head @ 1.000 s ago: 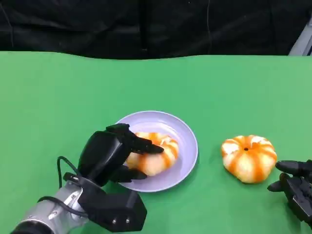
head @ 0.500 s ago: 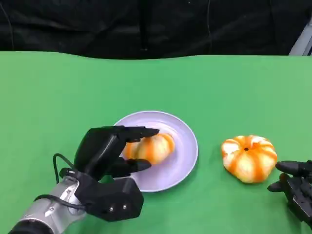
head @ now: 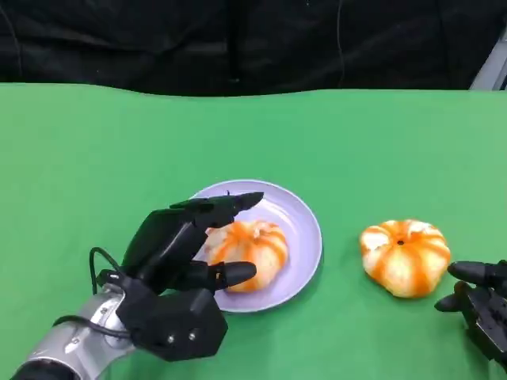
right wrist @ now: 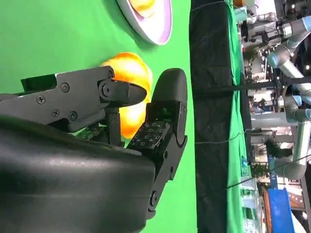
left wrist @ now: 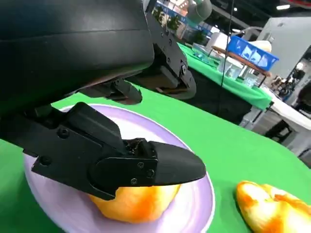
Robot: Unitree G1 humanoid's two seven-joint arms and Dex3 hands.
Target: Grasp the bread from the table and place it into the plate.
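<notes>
Change: since a second ago the left hand has loosened off the bread, its fingers spreading wider, and the bread has shifted a little on the plate.
Left hand: fingers apart, one reaching over the far side of the bread and another along its near side; whether they touch it cannot be told.
Bread: orange-and-white striped bun lying on the lilac plate, left of the plate's middle.
Plate: round, on the green table, near its middle.
Second bread: same striped kind, on the table to the right of the plate, well apart from it.
Right hand: at the near right edge, just beside the second bread, fingers apart and holding nothing.
</notes>
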